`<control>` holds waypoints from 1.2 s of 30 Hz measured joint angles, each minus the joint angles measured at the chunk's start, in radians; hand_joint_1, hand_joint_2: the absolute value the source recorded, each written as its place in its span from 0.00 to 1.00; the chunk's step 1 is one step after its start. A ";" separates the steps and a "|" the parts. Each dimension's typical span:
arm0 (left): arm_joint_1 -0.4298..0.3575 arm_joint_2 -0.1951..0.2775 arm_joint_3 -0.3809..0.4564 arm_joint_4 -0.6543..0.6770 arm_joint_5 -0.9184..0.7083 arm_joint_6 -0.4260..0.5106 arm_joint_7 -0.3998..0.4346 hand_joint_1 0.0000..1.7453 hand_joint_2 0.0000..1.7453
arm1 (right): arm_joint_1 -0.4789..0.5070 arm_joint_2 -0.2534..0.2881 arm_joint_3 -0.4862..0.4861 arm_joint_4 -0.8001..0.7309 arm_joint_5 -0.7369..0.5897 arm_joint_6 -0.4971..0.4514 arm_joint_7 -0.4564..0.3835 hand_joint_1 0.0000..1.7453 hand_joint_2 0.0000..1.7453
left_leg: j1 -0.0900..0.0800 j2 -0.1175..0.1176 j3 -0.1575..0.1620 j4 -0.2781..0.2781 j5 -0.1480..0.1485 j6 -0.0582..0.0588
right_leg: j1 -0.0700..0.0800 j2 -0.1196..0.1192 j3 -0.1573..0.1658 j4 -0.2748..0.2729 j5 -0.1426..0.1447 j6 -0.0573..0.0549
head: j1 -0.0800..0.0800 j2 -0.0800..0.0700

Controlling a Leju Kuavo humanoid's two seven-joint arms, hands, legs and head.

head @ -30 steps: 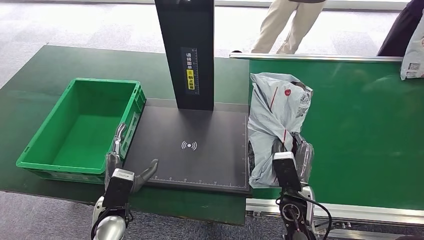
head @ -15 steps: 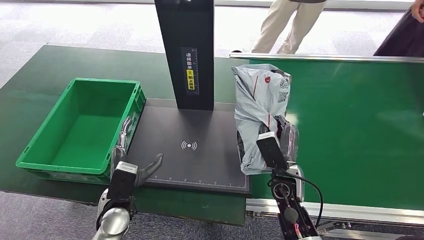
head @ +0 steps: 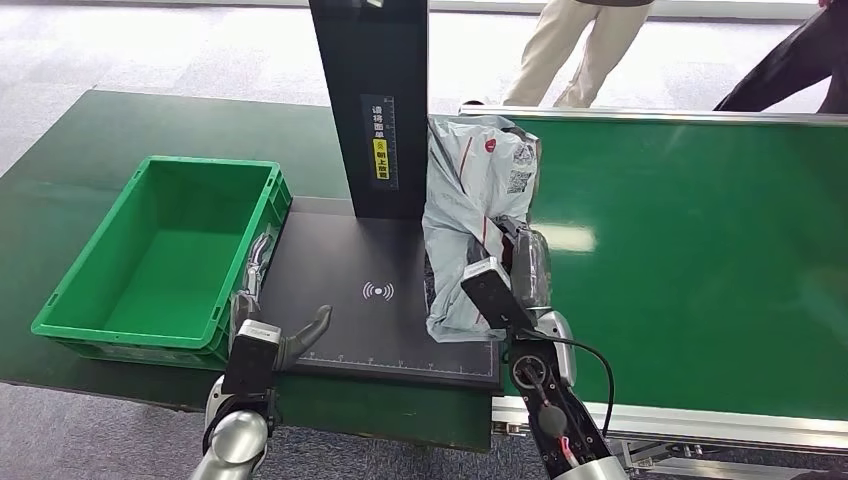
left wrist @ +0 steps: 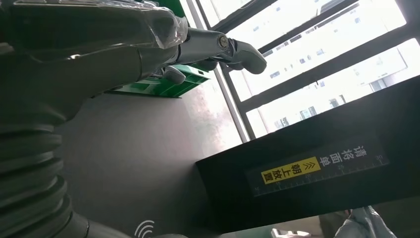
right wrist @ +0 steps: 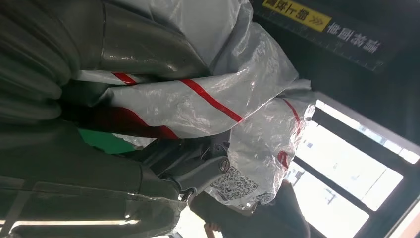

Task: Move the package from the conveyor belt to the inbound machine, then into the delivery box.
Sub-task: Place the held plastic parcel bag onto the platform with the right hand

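Since a second ago the crumpled grey plastic mailer package with red stripes (head: 476, 215) has shifted from the green conveyor belt (head: 690, 250) toward 9 o'clock, and now hangs over the right edge of the black flat inbound machine platform (head: 340, 300), just beside its black upright post (head: 370, 100). Right hand (head: 520, 275) is clamped on the package's lower part. Green plastic delivery box (head: 160, 255) sits at the platform's 9 o'clock, and left hand (head: 265, 320) hovers at the platform's front-left corner, fingers apart, holding nothing.

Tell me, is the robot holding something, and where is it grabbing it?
Yes. The right hand grips the grey package at its lower end. The left hand holds nothing.
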 joint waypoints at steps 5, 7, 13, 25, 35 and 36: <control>0.000 0.000 -0.001 0.014 0.011 0.012 -0.007 0.00 1.00 | 0.008 0.001 0.059 -0.026 -0.007 0.006 -0.002 1.00 1.00 | 0.000 0.000 0.000 0.000 0.000 0.000 | 0.000 0.000 0.000 0.000 0.000 0.000 | 0.000 0.000; 0.000 0.000 -0.002 0.018 0.012 0.012 -0.009 0.00 1.00 | 0.010 0.001 0.075 -0.032 -0.010 0.008 -0.002 1.00 1.00 | 0.000 0.000 0.000 0.000 0.000 0.000 | 0.000 0.000 0.000 0.000 0.000 0.000 | 0.000 0.000; 0.000 0.000 -0.003 0.024 0.013 0.012 -0.011 0.00 1.00 | 0.010 0.001 0.099 -0.042 -0.012 0.010 -0.002 1.00 1.00 | 0.000 0.000 0.000 0.000 0.000 0.000 | 0.000 0.000 0.000 0.000 0.000 0.000 | 0.000 0.000; 0.000 0.000 -0.003 0.026 0.014 0.012 -0.012 0.00 1.00 | 0.009 0.001 0.106 -0.043 -0.016 0.009 -0.002 1.00 1.00 | 0.000 0.000 0.000 0.000 0.000 0.000 | 0.000 0.000 0.000 0.000 0.000 0.000 | 0.000 0.000; -0.001 -0.003 -0.010 0.034 0.023 0.018 -0.014 0.00 1.00 | -0.033 -0.001 0.126 0.017 -0.070 0.001 -0.001 1.00 1.00 | 0.000 0.000 0.000 0.000 0.000 0.000 | 0.000 0.000 0.000 0.000 0.000 0.000 | 0.000 0.000; -0.002 -0.003 -0.010 0.035 0.025 0.019 -0.015 0.00 1.00 | -0.040 -0.001 0.126 0.029 -0.072 0.001 0.000 1.00 1.00 | 0.000 0.000 0.000 0.000 0.000 0.000 | 0.000 0.000 0.000 0.000 0.000 0.000 | 0.000 0.000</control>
